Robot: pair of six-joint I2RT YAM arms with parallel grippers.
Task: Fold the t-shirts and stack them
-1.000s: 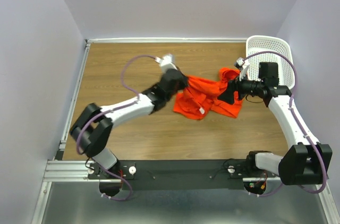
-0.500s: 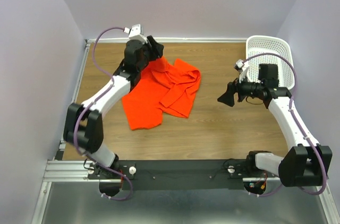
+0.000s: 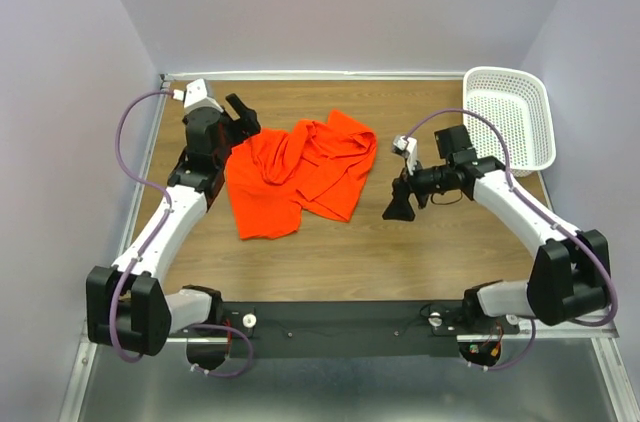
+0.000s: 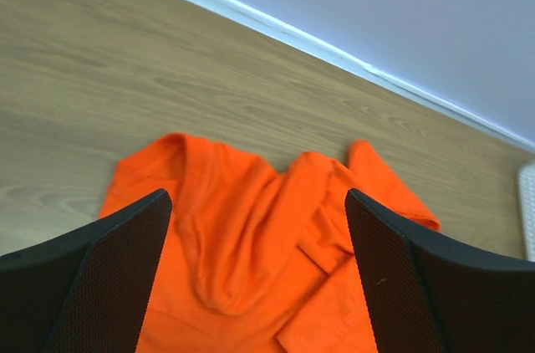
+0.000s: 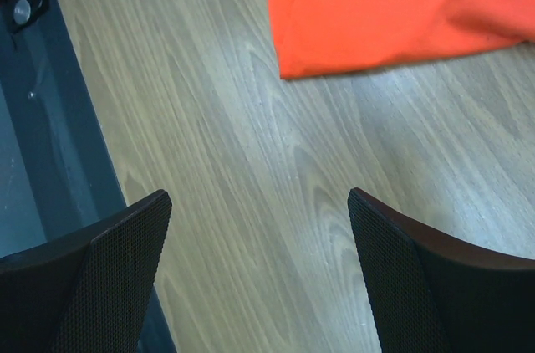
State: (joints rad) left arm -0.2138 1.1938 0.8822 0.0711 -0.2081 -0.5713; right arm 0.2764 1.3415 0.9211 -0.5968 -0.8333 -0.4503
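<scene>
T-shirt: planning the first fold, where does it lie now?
Top view: the t-shirt lies crumpled left of centre, between the left pincer and the right pincer, away from the basket.

The t-shirt (image 3: pixel 300 172) is soft, matt orange-red cloth, creased and rumpled, with no sheen. The surface (image 3: pixel 420 252) under it looks like wood-grain laminate, smooth, with a faint satin gloss in the right wrist view. The basket (image 3: pixel 505 70) is smooth white plastic lattice. The left pincer (image 4: pixel 257 202) and right pincer (image 5: pixel 259 198) have black fingers (image 4: pixel 109 286) with a fine, dimpled, mesh-like matt face. The arms (image 3: pixel 165 227) wear smooth white plastic shells with black joints. Their cables (image 3: pixel 122 132) are purple and slick. The rail (image 3: pixel 120 320) is grey ribbed metal.
</scene>
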